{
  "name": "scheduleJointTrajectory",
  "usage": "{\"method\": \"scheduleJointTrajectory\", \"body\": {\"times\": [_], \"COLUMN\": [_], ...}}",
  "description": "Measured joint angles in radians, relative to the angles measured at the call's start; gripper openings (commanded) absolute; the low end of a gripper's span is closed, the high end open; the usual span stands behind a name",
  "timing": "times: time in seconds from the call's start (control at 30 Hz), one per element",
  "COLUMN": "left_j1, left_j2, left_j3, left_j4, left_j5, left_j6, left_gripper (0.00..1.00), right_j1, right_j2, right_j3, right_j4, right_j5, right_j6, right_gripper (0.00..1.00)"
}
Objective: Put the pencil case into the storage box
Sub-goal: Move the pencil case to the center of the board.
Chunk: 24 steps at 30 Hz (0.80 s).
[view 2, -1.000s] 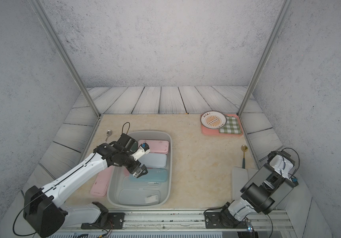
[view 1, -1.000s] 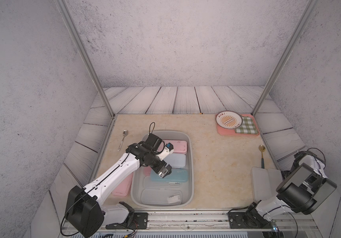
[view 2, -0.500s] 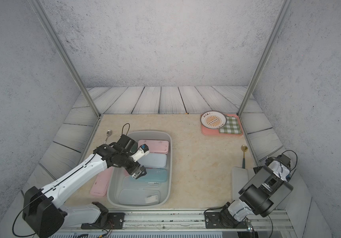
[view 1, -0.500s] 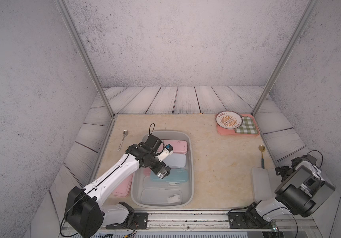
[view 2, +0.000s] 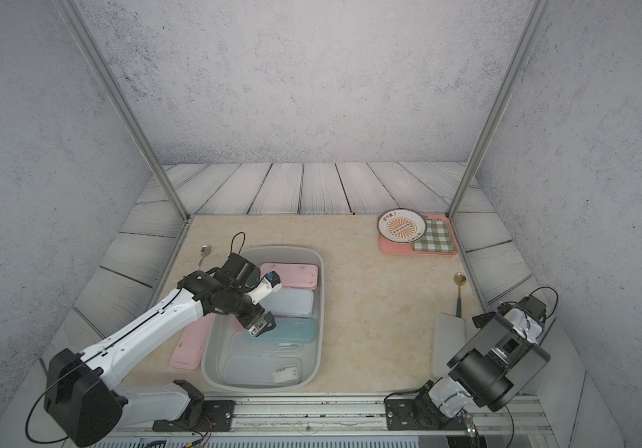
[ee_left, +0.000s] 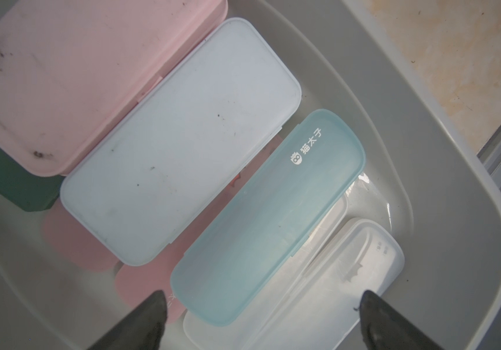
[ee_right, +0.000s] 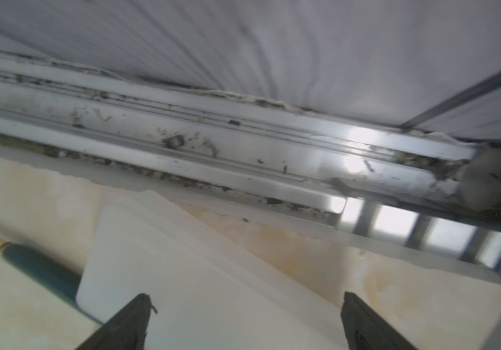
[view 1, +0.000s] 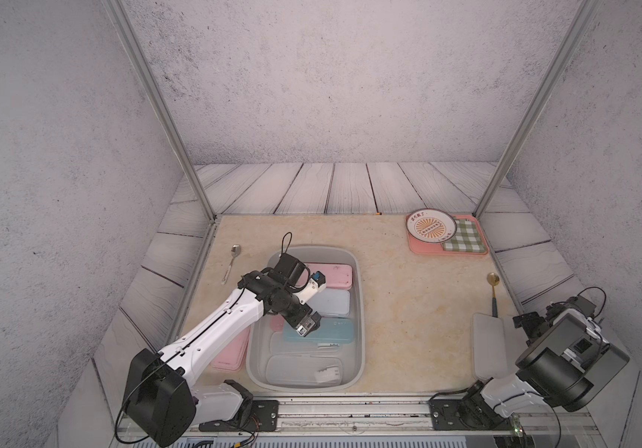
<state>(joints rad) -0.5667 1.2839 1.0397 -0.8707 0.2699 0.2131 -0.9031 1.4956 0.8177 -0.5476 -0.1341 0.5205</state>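
The storage box (view 1: 360,310), a light-grey tub, stands left of the table's middle and holds several pencil cases. Among them are a pink one (ee_left: 61,75), a white one (ee_left: 182,136), a teal one (ee_left: 267,218) and clear ones (ee_left: 318,288). My left gripper (ee_left: 262,298) hangs open above the teal case (view 1: 327,331) inside the box, holding nothing. Another pink case (view 1: 230,357) lies on the table against the box's left side. A white case (view 1: 488,345) lies at the near right. My right gripper (ee_right: 246,297) is open just above it (ee_right: 197,272), with nothing between its fingers.
A salmon tray (view 1: 420,249) with a plate and checked cloth sits at the far right. A silver spoon (view 1: 232,263) lies left of the box. A gold spoon with a teal handle (view 1: 494,298) lies beyond the white case. The arms' rail (view 1: 350,411) runs along the front edge.
My right arm has tipped forward and down, bringing its open gripper over the white case. My left arm has barely moved above the box.
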Motion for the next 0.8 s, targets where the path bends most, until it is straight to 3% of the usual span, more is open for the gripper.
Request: {"method": "scheduleJointTrajectory", "body": {"times": [0.3,0.47,0.7,0.8], "left_j1": [0.001,0.002,0.002,0.002], "left_j2": [0.001,0.008,0.026,0.042], "left_j3": [-0.003,-0.011,-0.011,0.001], "left_j4": [0.008,0.018,0.040,0.040], "left_j5": [-0.003,0.006,0.025,0.035], "left_j6": [0.000,-0.004,-0.020,-0.031], "left_gripper": [1.00,1.00,0.99,0.99], "right_j1": [0.045,0.203,0.552,0.632], "right_j2": [-0.105,-0.165,-0.159,-0.159], "right_j3": [-0.082,-0.134,-0.167,-0.146], "right_j4": [-0.011,-0.019,0.053,0.051], "right_j5": [-0.216,-0.261,-0.265,-0.256], "right_j6": [0.001,0.040,0.208,0.256], "right_gripper": [0.99,0.99,0.99,0.99]}}
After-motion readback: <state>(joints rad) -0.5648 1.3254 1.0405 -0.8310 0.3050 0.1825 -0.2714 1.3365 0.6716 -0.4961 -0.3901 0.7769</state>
